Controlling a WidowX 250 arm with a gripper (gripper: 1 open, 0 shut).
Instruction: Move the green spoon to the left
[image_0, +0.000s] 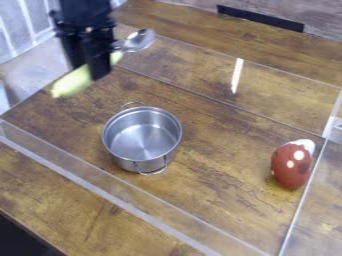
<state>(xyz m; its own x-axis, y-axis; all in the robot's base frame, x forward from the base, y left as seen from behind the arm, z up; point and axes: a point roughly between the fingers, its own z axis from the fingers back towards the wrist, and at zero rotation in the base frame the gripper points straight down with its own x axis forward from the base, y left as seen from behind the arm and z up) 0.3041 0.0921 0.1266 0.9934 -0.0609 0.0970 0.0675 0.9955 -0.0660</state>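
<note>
The tool (84, 62), pointing straight down above the table's (214, 190) left, grips the tilted green spoon (96, 62).

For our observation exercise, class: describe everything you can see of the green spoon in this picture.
The green spoon has a thick, rounded yellow-green handle that looks like plastic and a small shiny silver bowl, apparently metal. It is off the table, held in the dark hand, which grips it around the middle. It hangs tilted: the handle end points down to the left, the bowl up to the right. It sits at the upper left, touching nothing else.
</note>
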